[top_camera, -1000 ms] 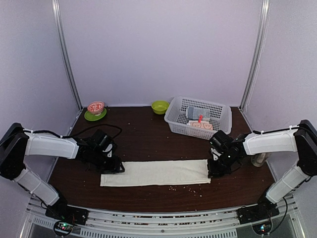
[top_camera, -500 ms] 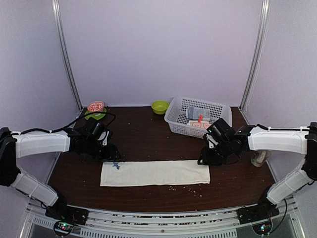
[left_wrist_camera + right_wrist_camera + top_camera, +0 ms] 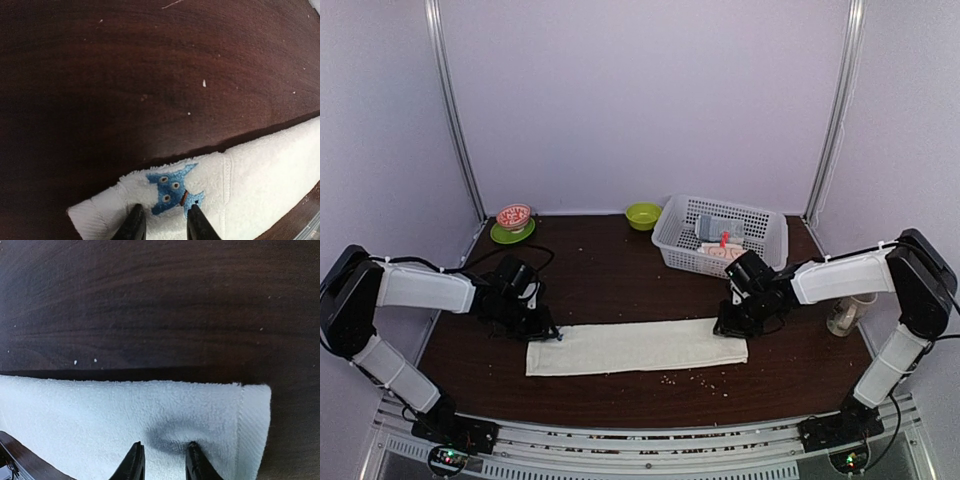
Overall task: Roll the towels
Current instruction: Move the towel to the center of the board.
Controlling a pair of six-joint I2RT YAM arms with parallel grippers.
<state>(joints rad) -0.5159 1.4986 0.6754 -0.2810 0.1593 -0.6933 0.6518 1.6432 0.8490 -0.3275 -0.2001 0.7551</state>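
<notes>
The cream-white towel (image 3: 635, 347) lies flat as a long strip across the lower middle of the top view. The left gripper (image 3: 162, 226) is on its left end by the blue cartoon mark (image 3: 172, 189), the right gripper (image 3: 162, 463) on its right end. Both jaws stand narrow, tips on cloth; whether any is pinched I cannot tell. Uneven grips could skew the roll or drag the strip. The face-printed towel (image 3: 725, 252) sits in the white basket (image 3: 775, 238). No readable writing.
</notes>
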